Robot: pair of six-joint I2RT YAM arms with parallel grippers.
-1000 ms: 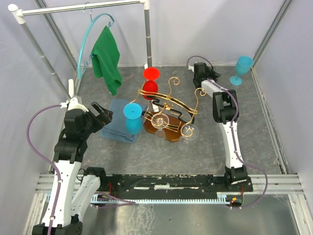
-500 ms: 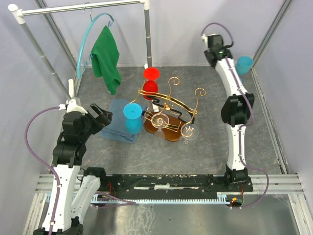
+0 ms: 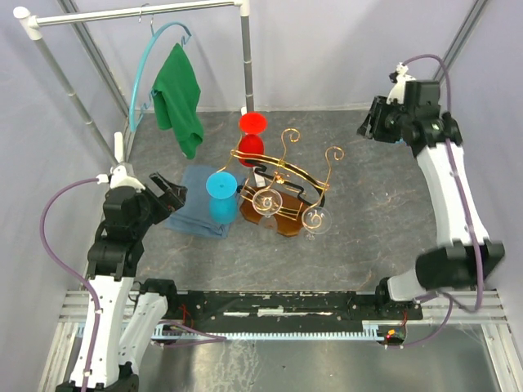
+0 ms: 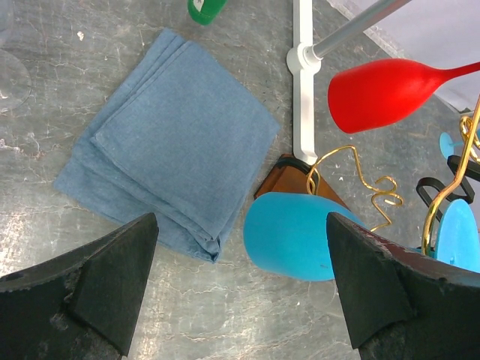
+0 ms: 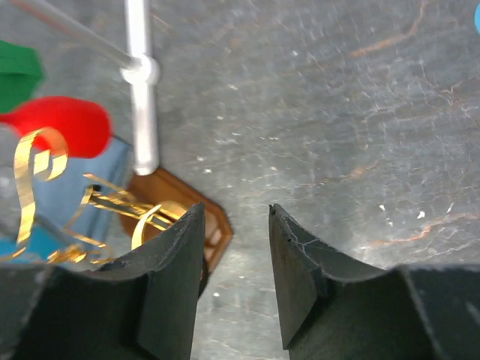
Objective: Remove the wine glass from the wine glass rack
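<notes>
Cut off by the left wrist view's left edge: a clear glass point(image 4: 10, 69) (just 1 curve, bowl or foot unclear). Blurred, partly behind the right claw point(image 5: 234, 219): the wine glass rack point(image 5: 174, 196). Cropped at top: green cloth point(image 4: 206, 9).

Gold wine glass rack point(image 3: 279, 171), green cloth point(image 3: 180, 94)

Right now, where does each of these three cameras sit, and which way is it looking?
Top external: above and behind the arms, looking down at the table; both arms show, with left gripper and right gripper.
Left wrist: on the left arm, looking down at a folded blue cloth and a blue glass; its black fingers show.
Right wrist: on the right arm, looking down at the grey table; its fingers show.
Shared: both wrist views catch the red glass and the wine glass rack.
</notes>
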